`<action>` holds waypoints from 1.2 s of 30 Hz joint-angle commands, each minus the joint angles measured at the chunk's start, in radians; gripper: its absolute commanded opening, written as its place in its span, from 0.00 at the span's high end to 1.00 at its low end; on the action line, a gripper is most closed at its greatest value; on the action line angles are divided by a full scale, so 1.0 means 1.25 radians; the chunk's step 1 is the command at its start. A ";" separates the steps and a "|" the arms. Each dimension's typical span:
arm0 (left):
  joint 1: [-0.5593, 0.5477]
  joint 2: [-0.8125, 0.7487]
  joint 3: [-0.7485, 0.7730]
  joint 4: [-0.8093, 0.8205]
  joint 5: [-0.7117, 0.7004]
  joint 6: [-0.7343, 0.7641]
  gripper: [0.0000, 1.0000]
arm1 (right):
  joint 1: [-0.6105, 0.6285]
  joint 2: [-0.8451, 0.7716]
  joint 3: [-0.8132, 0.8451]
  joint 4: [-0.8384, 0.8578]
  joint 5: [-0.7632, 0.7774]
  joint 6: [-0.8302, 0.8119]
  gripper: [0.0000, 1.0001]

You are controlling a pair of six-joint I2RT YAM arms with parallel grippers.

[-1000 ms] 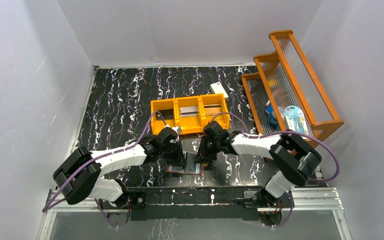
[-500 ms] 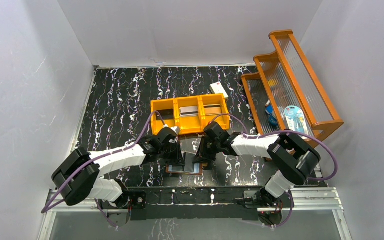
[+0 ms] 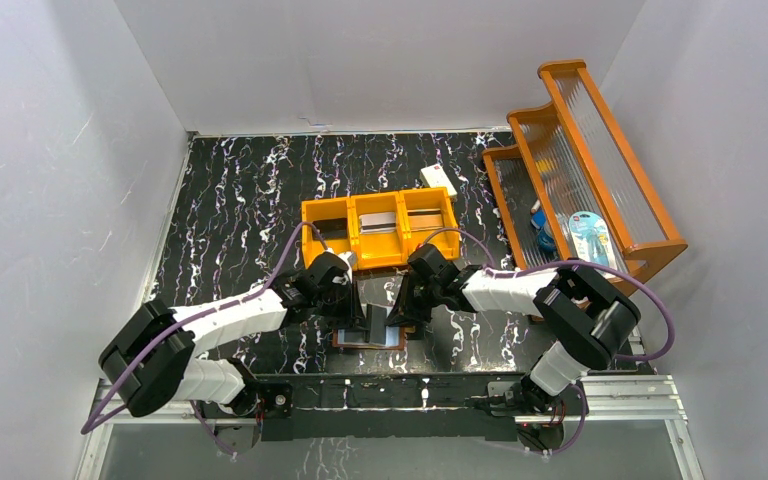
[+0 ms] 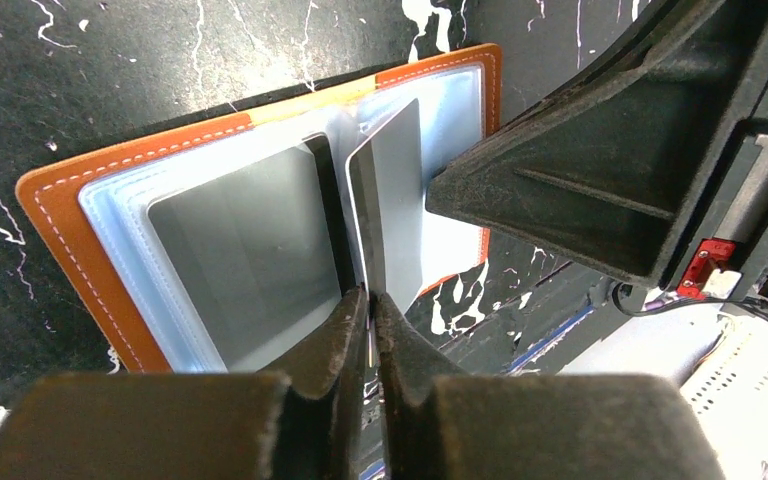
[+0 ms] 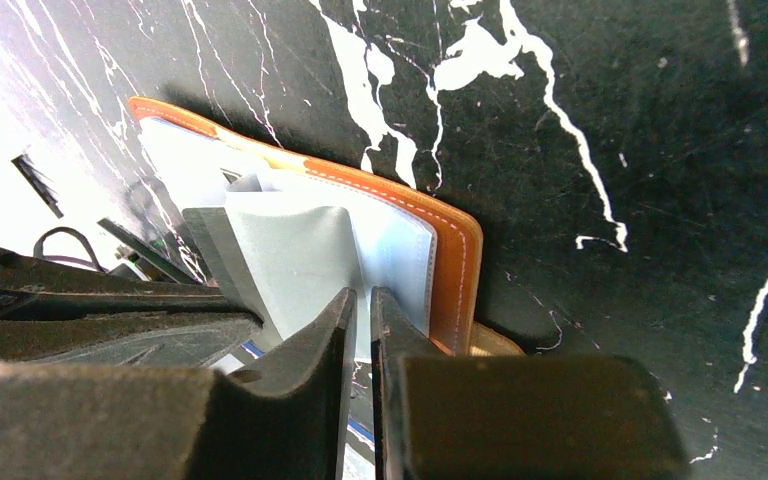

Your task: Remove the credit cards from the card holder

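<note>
The card holder (image 4: 70, 230) lies open on the table, brown leather rim with pale blue sleeves. It also shows in the top view (image 3: 368, 340). My left gripper (image 4: 370, 295) is shut on the edge of a grey-silver credit card (image 4: 395, 200) that stands up edge-on at the wallet's middle fold. A second silver card (image 4: 240, 260) lies flat in the left page. My right gripper (image 5: 362, 295) is shut on a pale blue inner page of the card holder (image 5: 455, 260) at its right side. Its fingers (image 4: 580, 170) show beside the raised card.
An orange three-compartment tray (image 3: 307, 212) sits just behind the wallet, with flat cards in its compartments. A cream-white box (image 3: 438, 178) lies behind it. An orange ribbed rack (image 3: 580, 160) holding small items stands at the right. White walls enclose the table.
My left gripper has shifted slightly left and back, and the card it holds now stands up from the wallet. The right gripper has hardly moved.
</note>
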 commanded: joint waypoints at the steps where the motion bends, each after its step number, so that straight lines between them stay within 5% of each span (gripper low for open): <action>1: 0.001 -0.003 -0.002 0.037 0.048 0.000 0.90 | 0.006 0.051 -0.026 -0.111 0.091 -0.031 0.80; 7: 0.003 0.005 -0.004 0.061 0.052 -0.015 0.84 | 0.006 0.048 -0.035 -0.100 0.086 -0.028 0.80; 16: 0.015 -0.052 -0.022 -0.019 -0.047 -0.018 1.00 | 0.002 0.036 -0.045 -0.103 0.098 -0.028 0.80; 36: 0.019 -0.025 0.009 -0.029 -0.022 0.005 1.00 | 0.002 -0.051 0.092 -0.071 -0.017 -0.082 0.71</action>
